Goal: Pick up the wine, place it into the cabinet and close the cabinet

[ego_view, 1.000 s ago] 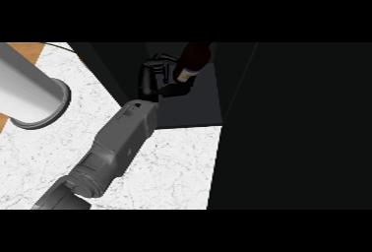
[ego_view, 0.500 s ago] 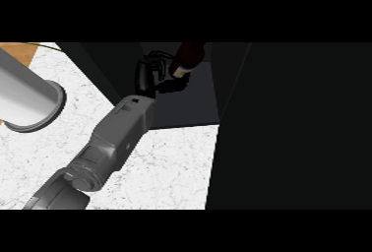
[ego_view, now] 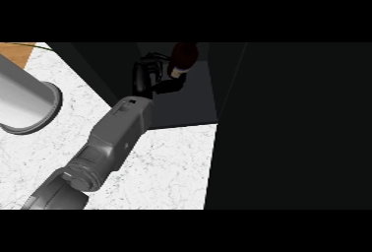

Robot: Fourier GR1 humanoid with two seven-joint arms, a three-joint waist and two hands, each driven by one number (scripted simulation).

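One wine (ego_view: 183, 55), one hand (ego_view: 151, 78).

A kitchen, by the look of it: a white speckled stone counter (ego_view: 167, 167) fills the lower left, a dark cabinet (ego_view: 291, 128) stands open from twelve to three o'clock, and a grey metal cylinder (ego_view: 25, 101) sits at nine o'clock beside a strip of wood (ego_view: 16, 51).
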